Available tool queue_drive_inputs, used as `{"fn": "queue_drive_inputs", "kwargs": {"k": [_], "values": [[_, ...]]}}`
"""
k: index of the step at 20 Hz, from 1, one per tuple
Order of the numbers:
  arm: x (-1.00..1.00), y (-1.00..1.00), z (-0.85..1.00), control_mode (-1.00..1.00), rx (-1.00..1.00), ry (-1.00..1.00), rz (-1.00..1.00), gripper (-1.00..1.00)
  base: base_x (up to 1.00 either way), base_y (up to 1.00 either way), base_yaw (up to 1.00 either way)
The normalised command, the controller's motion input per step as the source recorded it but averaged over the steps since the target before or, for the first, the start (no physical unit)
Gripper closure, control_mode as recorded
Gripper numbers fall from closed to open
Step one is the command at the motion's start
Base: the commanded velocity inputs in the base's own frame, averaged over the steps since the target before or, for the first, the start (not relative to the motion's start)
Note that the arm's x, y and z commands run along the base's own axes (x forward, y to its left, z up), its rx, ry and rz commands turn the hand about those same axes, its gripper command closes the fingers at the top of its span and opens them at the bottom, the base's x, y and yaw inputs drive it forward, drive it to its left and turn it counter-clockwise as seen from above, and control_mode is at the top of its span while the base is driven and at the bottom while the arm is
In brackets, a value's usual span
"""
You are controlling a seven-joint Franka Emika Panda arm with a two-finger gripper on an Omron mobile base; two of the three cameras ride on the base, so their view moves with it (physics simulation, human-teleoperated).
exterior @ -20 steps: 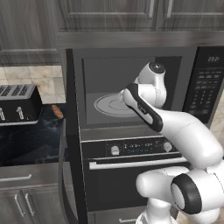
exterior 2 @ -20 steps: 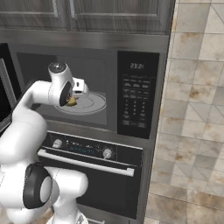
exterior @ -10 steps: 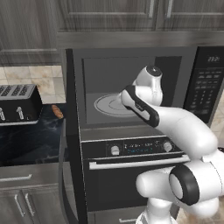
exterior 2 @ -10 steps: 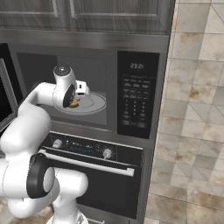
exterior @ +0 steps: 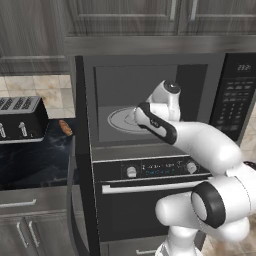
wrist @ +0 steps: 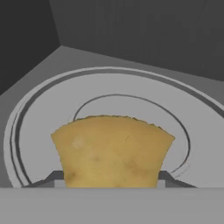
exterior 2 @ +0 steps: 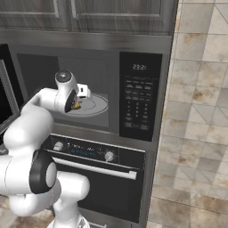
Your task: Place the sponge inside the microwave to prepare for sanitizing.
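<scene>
The jaws hold the sponge (wrist: 113,151) tight inside the open microwave (exterior 2: 140,95), above its round turntable (wrist: 39,118).

**Hidden and cut-off items**

In the hand view, the sponge (wrist: 113,151) covers my fingertips; its lower edge is hidden behind the grey band of my hand's body, so I cannot tell where the pads meet it. In the right base view my gripper (exterior 2: 76,105) is largely masked by my own wrist, at centre left. In the left base view my forearm hides the right part of the turntable (exterior: 122,120), and the toaster (exterior: 20,119) is cut by the left edge.
</scene>
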Motion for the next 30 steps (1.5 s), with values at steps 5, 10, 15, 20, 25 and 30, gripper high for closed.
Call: {"fn": "queue_drive_inputs", "kwargs": {"k": [5,10,15,20,25,30], "values": [[0.21,0.00,-0.10,-1.00,0.00,-0.01,0.00,1.00,0.00,0.00,0.00],[0.25,0.00,-0.12,-1.00,0.00,0.00,0.00,1.00,0.00,0.00,0.00],[0.30,0.00,-0.07,-1.00,0.00,0.00,0.00,1.00,0.00,0.00,0.00],[0.31,0.00,-0.12,-1.00,0.00,0.00,0.00,1.00,0.00,0.00,0.00],[0.22,0.00,-0.18,-1.00,0.00,0.00,0.00,1.00,0.00,0.00,0.00],[0.05,0.00,-0.31,-1.00,0.00,0.00,0.00,1.00,0.00,0.00,0.00]]}}
